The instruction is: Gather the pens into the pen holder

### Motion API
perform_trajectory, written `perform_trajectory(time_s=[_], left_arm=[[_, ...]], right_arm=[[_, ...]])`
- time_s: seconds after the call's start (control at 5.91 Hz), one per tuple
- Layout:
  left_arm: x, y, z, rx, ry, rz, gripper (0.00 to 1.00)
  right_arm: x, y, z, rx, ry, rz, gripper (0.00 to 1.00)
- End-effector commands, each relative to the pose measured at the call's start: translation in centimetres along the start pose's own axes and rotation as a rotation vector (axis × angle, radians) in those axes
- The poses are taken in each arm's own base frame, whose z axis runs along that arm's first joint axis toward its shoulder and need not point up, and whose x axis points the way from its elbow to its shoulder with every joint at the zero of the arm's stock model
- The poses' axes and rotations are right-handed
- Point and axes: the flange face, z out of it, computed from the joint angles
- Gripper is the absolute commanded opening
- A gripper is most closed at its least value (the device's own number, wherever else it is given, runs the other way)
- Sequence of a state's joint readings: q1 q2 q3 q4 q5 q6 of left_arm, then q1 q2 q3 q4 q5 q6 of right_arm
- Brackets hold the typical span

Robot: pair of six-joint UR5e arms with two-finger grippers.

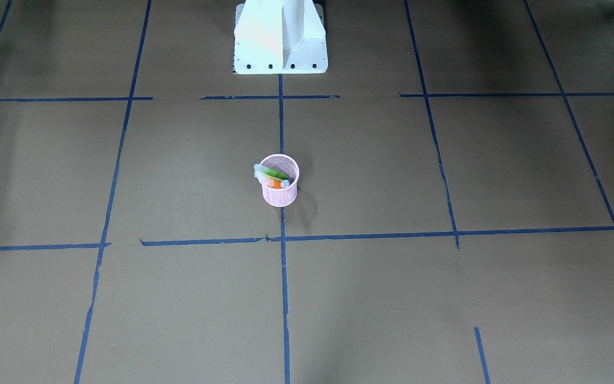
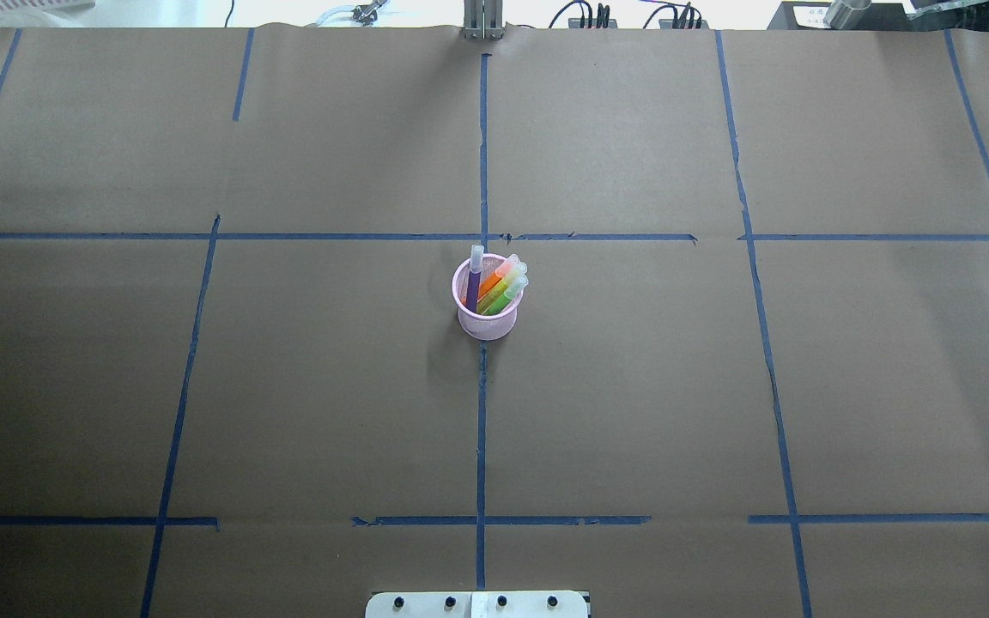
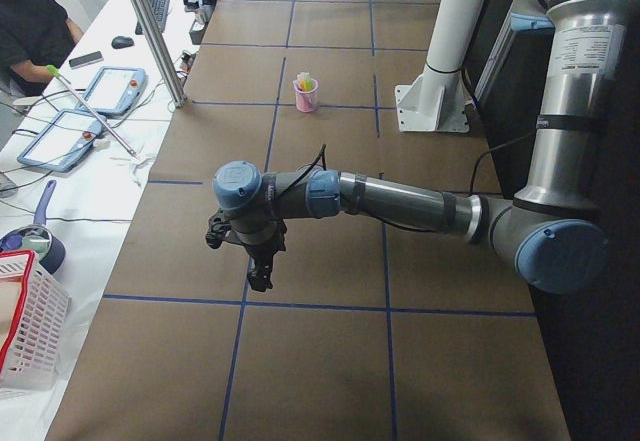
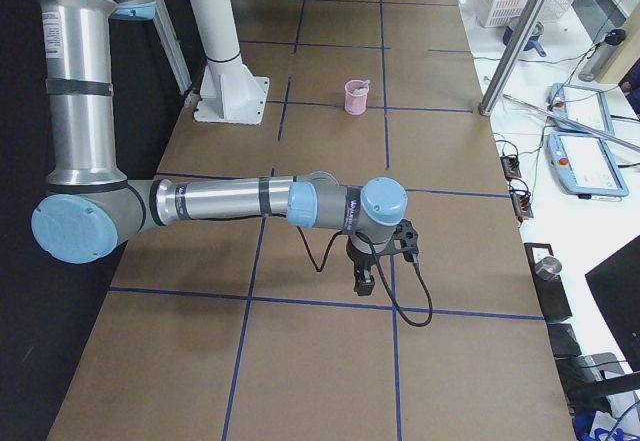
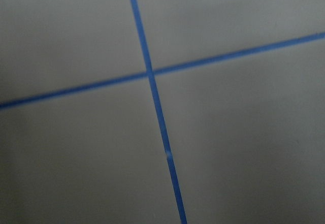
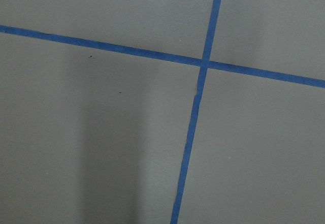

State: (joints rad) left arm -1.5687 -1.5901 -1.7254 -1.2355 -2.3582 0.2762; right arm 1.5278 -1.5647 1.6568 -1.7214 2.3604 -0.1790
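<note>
**Operator:** What are the claws doing?

**Spotter:** You only see the left claw (image 3: 257,279) and the right claw (image 4: 364,283) in the side views. Each hangs well above the bare, brown-papered bench (image 2: 718,386) near its own end. From there I cannot tell how far either is open or whether it grips anything. Your wrist cameras show only paper and blue tape (image 5: 149,71).

**Operator:** And the pens?

**Spotter:** The small pink wire-mesh pen holder (image 2: 488,316) stands upright mid-bench on the centre tape line, well apart from both claws. The thick purple pen (image 2: 473,290), the orange pen (image 2: 492,283) and the green pen (image 2: 499,296) all sit inside it. Their pale caps point up and lean past the rim. I judge your collecting done.

**Operator:** So what can go wrong?

**Spotter:** Mostly your own next move. That cup looks light, and the pens all lean to one side, so it is probably top-heavy. If you sweep an arm through the middle, a brush from a claw or cable could tip it and spill the lot. Lift before you travel, and keep to the outside.
</note>
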Motion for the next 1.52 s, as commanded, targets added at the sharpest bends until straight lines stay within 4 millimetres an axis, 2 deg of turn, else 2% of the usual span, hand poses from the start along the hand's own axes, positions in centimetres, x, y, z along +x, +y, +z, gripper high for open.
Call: perform_trajectory(time_s=[0.0, 0.34, 0.68, 1.01, 1.35], left_arm=[[-0.2, 0.9, 0.3, -0.004, 0.004, -0.002, 1.00], [0.6, 1.4, -0.3, 0.042, -0.020, 0.040, 1.00], [0.3, 1.5, 0.1, 0.034, -0.011, 0.030, 1.00], [-0.6, 1.8, 1.2, 0.018, -0.001, 0.016, 1.00], [-0.5, 1.7, 0.9, 0.034, -0.004, 0.029, 1.00]], right_arm=[[0.4, -1.5, 0.1, 0.020, 0.003, -0.023, 1.00], [0.4, -0.9, 0.2, 0.021, 0.002, -0.022, 1.00], [1.3, 0.1, 1.2, 0.001, 0.004, -0.004, 1.00], [0.2, -0.4, -0.5, 0.029, 0.034, -0.033, 1.00], [0.4, 0.8, -0.5, 0.027, 0.056, -0.026, 1.00]])
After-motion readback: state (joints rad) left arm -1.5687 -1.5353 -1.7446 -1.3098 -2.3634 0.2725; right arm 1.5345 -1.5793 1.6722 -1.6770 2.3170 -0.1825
